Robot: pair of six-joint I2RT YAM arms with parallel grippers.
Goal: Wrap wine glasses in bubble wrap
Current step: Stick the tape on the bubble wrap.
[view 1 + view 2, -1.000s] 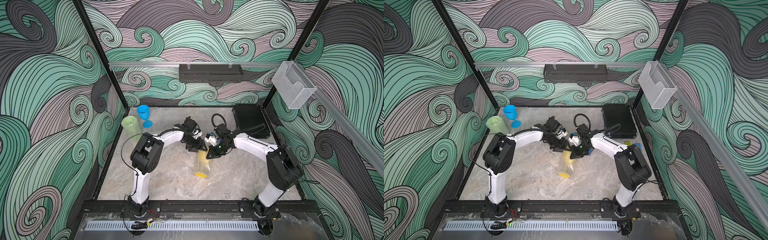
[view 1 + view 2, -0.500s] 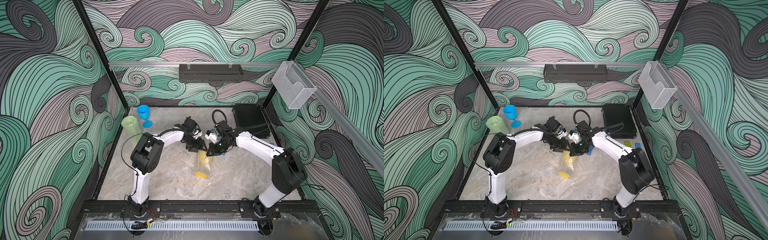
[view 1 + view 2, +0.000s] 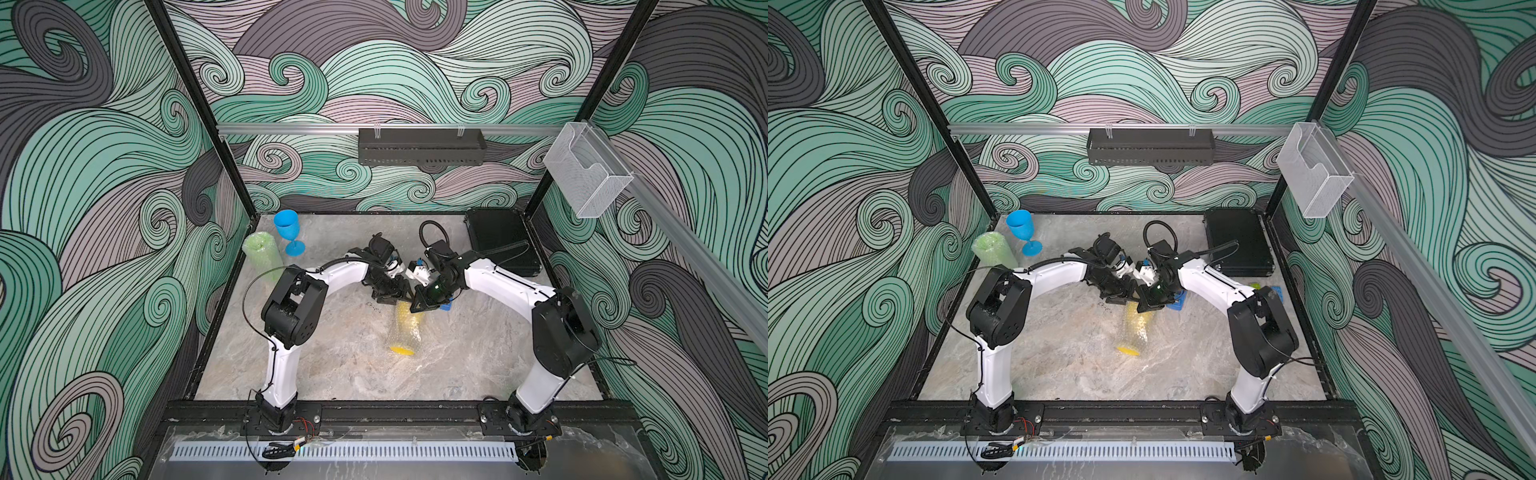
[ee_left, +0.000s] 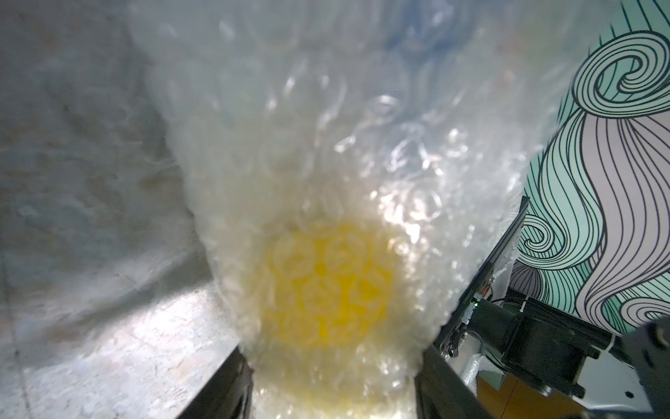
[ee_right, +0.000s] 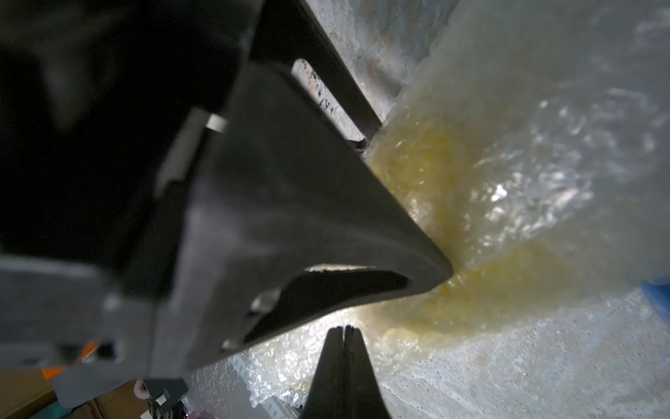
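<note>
Yellow goblet [image 3: 405,328] lies on its side mid-tabletop [image 3: 332,365], rolled in bubble wrap [image 4: 362,145] — left fingers [image 4: 224,391] grasp one end of the bundle. Right fingers [image 5: 330,373] clenched together, just beside it.

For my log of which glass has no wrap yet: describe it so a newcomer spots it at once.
Start at the marble table and go to its far left corner. There the blue wine glass stands upright beside the green wine glass. It alone is bare: the green one and the yellow wine glass lying mid-table are sheathed in bubble wrap.
</note>
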